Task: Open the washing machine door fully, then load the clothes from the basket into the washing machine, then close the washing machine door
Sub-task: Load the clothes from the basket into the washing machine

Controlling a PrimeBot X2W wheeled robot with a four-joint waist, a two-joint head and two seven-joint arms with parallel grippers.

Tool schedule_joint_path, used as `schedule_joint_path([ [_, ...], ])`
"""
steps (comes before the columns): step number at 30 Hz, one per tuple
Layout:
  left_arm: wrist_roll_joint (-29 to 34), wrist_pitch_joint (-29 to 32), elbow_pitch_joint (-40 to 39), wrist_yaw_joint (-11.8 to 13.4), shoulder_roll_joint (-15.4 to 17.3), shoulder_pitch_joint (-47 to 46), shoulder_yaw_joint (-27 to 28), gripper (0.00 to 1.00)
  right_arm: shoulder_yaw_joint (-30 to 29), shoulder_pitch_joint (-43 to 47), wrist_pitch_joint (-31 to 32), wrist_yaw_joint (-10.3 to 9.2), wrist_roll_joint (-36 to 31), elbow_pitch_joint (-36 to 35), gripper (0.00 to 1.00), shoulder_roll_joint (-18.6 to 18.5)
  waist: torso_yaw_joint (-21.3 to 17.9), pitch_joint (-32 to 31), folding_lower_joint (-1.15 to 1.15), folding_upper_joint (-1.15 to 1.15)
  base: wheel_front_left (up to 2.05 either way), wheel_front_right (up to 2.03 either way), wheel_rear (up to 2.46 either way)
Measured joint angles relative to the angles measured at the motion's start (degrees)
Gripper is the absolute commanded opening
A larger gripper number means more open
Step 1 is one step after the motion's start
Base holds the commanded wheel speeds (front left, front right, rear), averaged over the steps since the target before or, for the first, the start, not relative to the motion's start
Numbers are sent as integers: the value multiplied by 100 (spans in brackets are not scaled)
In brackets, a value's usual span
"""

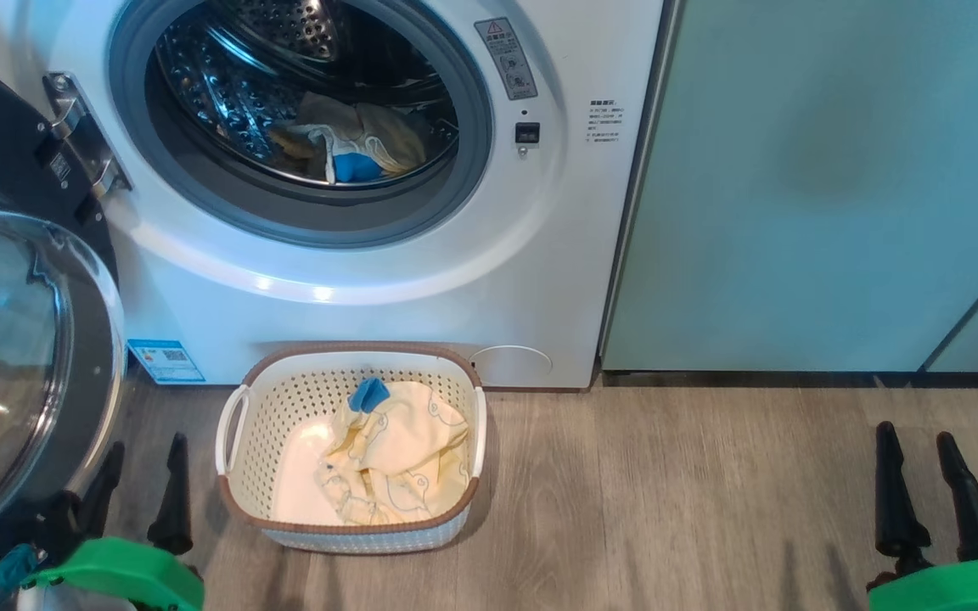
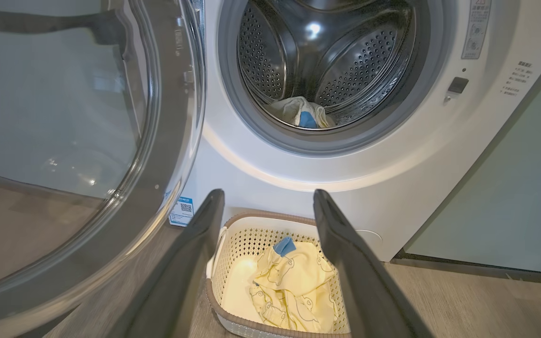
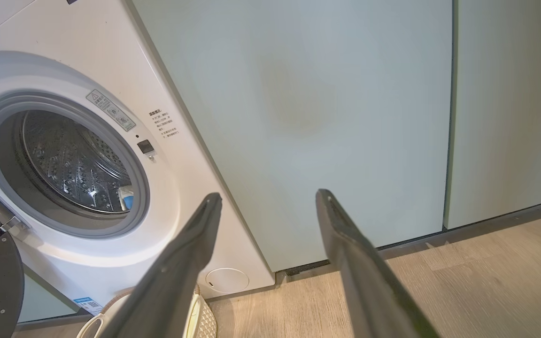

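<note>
The white washing machine [image 1: 421, 280] stands with its round black door [image 1: 22, 356] swung wide to the left. Pale clothes with blue trim [image 1: 353, 144] lie in the steel drum. The cream basket [image 1: 238, 501] sits on the floor before the machine and holds a pale yellow bear-print garment [image 1: 396, 458]. My left gripper [image 1: 145, 462] is open and empty at the lower left, between door and basket. My right gripper [image 1: 918, 445] is open and empty at the lower right, over bare floor. In the left wrist view my fingers [image 2: 190, 263] frame the basket [image 2: 233, 239].
Pale green cabinet doors [image 1: 820, 187] stand right of the machine, with a dark gap at their foot. Wood-look floor [image 1: 667, 492] stretches from the basket to the right gripper. The open door's glass bowl [image 2: 59, 117] bulges close to my left arm.
</note>
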Motion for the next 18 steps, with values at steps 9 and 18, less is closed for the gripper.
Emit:
schedule_joint_path([
  [9, 48, 0, 20, -31, -23, -3, 0, 100, 1, -4, 0, 0, 0, 1, 100, -1, 76, 36, 0, 0, 0, 0, 0],
  [18, 104, 0, 32, -57, -57, -4, 9, 100, -2, -4, 0, 0, 0, -7, 100, 0, 86, 65, 0, 0, 0, 0, 0],
])
